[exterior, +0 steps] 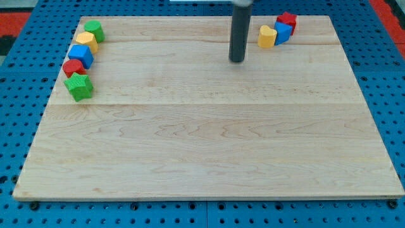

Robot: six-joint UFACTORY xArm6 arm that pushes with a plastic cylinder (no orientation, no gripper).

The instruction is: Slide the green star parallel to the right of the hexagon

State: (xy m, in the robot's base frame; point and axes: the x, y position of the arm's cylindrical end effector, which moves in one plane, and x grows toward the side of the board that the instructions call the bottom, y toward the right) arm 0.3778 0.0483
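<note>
The green star (pixel 79 87) lies at the view's left edge of the wooden board (pixel 209 139), the lowest of a column of blocks. Just above it, touching, is a red round block (pixel 73 67). Above that come a blue block (pixel 81 56), a yellow hexagon (pixel 86 42) and a green round block (pixel 95 30). My tip (pixel 236 61) is near the view's top centre, far to the right of the green star and touching no block.
At the view's top right sit a yellow heart (pixel 267 37), a blue block (pixel 283 31) and a red star (pixel 288 21), clustered together. The board rests on a blue perforated table (pixel 19 126).
</note>
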